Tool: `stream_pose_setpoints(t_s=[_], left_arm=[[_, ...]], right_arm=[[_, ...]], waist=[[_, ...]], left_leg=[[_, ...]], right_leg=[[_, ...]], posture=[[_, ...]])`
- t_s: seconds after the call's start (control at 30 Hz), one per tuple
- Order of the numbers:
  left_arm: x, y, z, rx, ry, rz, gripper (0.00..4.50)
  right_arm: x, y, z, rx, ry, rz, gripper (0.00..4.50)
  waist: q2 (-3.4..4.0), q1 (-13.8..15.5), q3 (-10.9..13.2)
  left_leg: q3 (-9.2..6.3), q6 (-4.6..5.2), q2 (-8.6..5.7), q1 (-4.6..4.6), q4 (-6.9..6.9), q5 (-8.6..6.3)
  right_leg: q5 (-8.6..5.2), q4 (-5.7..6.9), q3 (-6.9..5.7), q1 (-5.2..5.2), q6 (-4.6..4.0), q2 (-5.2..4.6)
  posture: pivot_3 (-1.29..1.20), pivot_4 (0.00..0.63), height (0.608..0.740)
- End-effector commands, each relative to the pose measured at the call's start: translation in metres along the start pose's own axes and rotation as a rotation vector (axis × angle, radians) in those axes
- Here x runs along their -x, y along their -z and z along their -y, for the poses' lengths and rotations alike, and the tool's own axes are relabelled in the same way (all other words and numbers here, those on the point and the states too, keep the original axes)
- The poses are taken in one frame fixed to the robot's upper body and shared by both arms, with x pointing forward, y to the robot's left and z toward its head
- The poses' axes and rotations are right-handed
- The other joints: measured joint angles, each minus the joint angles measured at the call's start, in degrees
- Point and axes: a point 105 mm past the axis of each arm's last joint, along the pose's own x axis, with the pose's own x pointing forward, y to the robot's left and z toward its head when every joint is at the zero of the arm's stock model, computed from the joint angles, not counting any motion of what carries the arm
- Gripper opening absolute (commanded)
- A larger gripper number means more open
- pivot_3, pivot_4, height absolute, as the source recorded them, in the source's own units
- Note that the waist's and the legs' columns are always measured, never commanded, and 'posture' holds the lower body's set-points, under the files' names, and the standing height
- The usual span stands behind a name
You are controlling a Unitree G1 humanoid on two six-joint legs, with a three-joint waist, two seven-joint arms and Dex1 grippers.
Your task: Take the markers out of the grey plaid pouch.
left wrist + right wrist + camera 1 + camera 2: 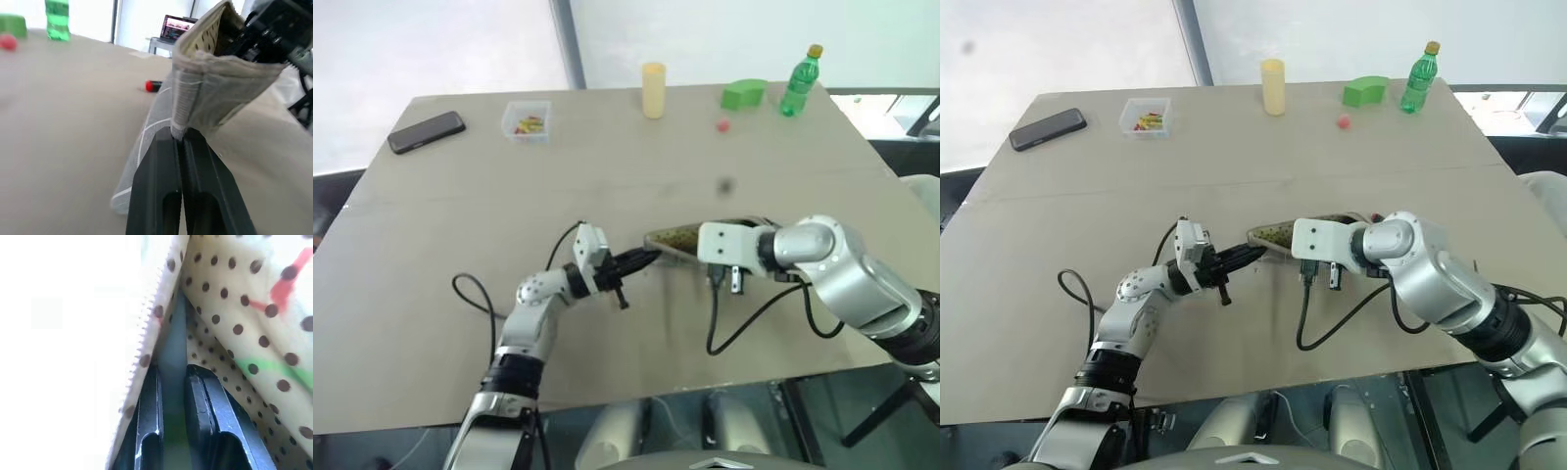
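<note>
On the tan table (pixel 431 294), the grey plaid pouch (pixel 215 83) sat mid-table, its edge pinched in the left gripper (pixel 178 142). The right gripper (pixel 171 377) reached inside, jaws narrow around something slim (what, I cannot tell). One red marker (pixel 152 86) lay just beside the pouch — the job looked half done.

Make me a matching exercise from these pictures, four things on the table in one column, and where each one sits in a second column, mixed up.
Things:
1. flat black phone
2. green plastic bottle with a yellow cap
3. tall pale yellow cylinder
4. soft grey plaid fabric pouch

Places:
A. far right corner of the table
B. pinched at one end by the left claw
C. far left corner of the table
D. middle of the far edge

Pairs: 1-C, 2-A, 3-D, 4-B
</note>
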Motion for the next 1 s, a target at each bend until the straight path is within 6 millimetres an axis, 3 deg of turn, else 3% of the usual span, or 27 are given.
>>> stream_pose_setpoints(t_s=[0.03,0.13,0.3,0.43,0.67,1.0], left_arm=[[0.016,0.019,-0.019,-0.241,-0.082,-0.143,0.0],[0.011,0.015,-0.007,-0.518,0.049,-0.162,0.0],[0.0,0.002,0.003,-0.668,0.107,-0.074,0.0],[-0.009,-0.006,0.005,-0.724,0.136,-0.052,0.0],[-0.022,-0.019,-0.004,-0.666,0.077,-0.028,0.0],[-0.025,-0.032,-0.041,-0.321,-0.187,0.019,0.0]], right_arm=[[0.033,-0.018,0.02,-0.033,0.139,0.055,0.13],[0.032,-0.016,0.029,-0.146,0.177,0.055,0.13],[0.021,-0.01,0.036,-0.267,0.192,0.031,0.13],[0.008,0.009,0.045,-0.058,0.275,-0.16,0.13],[-0.009,0.001,0.046,0.219,0.309,-0.258,0.13],[-0.011,0.004,0.049,0.328,0.388,-0.271,0.13]], waist=[[0.0,-0.01,0.0],[0.0,-0.19,0.0],[0.01,-0.22,0.0],[0.05,-0.06,0.03],[0.06,-0.62,0.03],[0.05,-0.4,0.03]], left_leg=[[0.0,0.01,-0.01,-0.01,0.0,0.0],[0.0,-0.02,0.02,-0.02,-0.02,0.0],[0.04,0.05,0.03,-0.02,-0.08,-0.04],[0.05,0.06,-0.08,-0.04,0.0,-0.04],[0.05,0.08,0.02,-0.04,-0.05,0.23],[0.03,0.08,-0.01,-0.05,0.01,0.24]], right_leg=[[0.0,-0.02,0.01,-0.01,0.0,-0.02],[0.01,-0.03,0.02,-0.03,-0.01,-0.08],[0.01,0.01,0.06,-0.1,-0.01,-0.06],[0.01,0.04,0.03,-0.09,0.0,-0.03],[0.0,0.08,0.01,-0.18,0.02,0.1],[0.0,0.1,-0.01,-0.15,0.02,0.1]], posture=[[0.0,0.15,0.74],[0.0,0.15,0.74],[0.0,0.15,0.74],[0.0,0.15,0.74],[0.0,0.15,0.74],[0.0,0.15,0.74]])
